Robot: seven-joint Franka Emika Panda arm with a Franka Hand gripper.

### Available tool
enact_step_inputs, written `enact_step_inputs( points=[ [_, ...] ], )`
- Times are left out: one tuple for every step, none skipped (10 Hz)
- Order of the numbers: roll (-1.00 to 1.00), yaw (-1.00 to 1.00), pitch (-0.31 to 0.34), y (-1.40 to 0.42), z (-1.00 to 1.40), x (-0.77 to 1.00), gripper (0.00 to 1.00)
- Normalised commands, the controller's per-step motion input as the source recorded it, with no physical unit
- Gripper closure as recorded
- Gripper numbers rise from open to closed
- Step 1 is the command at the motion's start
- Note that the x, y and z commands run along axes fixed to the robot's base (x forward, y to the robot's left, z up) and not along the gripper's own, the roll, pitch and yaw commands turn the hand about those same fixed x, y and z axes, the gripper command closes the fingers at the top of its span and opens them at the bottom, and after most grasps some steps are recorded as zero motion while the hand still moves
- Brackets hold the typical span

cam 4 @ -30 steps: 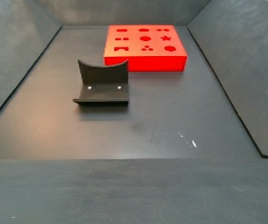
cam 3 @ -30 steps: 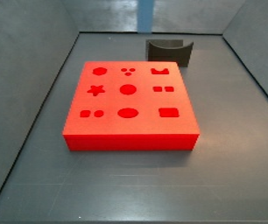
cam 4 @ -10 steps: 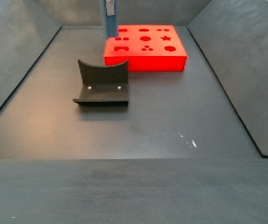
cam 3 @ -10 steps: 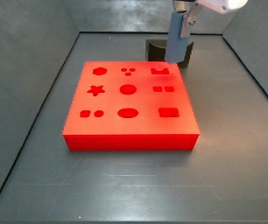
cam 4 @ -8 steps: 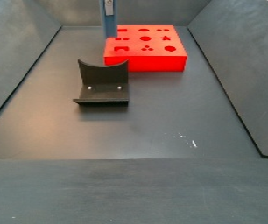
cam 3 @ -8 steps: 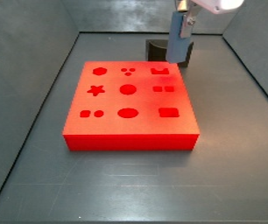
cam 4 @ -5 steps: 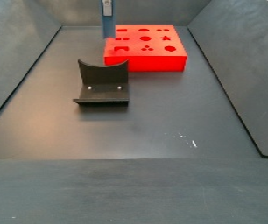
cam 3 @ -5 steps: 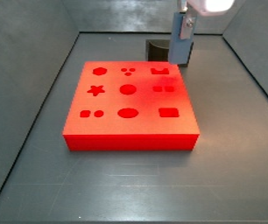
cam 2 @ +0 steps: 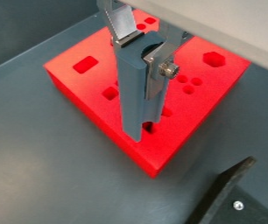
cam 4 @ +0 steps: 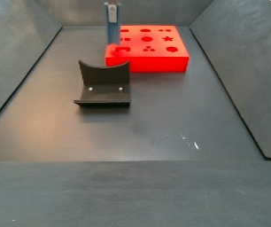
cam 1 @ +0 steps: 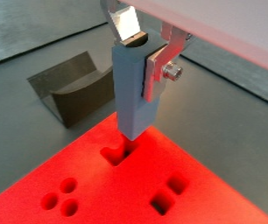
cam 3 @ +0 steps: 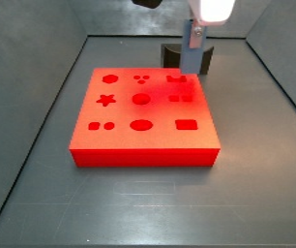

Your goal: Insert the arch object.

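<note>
The gripper (cam 1: 143, 57) is closed on the arch object (cam 1: 134, 96), held upright over the arch-shaped hole (cam 1: 113, 156) at the edge of the red board (cam 2: 113, 87), near the fixture (cam 4: 103, 84).

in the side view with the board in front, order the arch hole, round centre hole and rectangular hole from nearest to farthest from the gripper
From the gripper:
1. arch hole, just below it at the red board's far edge
2. round centre hole, mid-board
3. rectangular hole, near front edge
</note>
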Motion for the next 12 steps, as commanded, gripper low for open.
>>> enact_step_inputs(
  points=[
    [-0.03,-0.10,0.000,0.04,-0.06,-0.39,1.00],
    [0.00,-0.16,0.000,0.01,-0.14,-0.30,1.00],
    [0.00,-0.15,0.064,0.00,-0.12,-0.10,1.00],
    [-0.08,-0.13,0.023,-0.06,-0.08,0.02,1.00],
    [-0.07,-0.07,0.013,0.00,-0.14,0.24,1.00],
    [-0.07,-0.07,0.000,0.00,-0.15,0.15,1.00],
    [-0.06,-0.13,0.000,0.00,-0.14,0.00,1.00],
    [-0.09,-0.19,0.000,0.00,-0.16,-0.02,1.00],
    [-0.08,-0.18,0.017,0.00,-0.18,-0.17,1.00],
    [-0.06,-0.10,0.014,0.00,-0.07,-0.27,1.00],
    [-0.13,-0.12,0.000,-0.07,-0.10,-0.10,1.00],
    [-0.10,-0.10,0.000,-0.03,-0.16,-0.04,1.00]
  ],
)
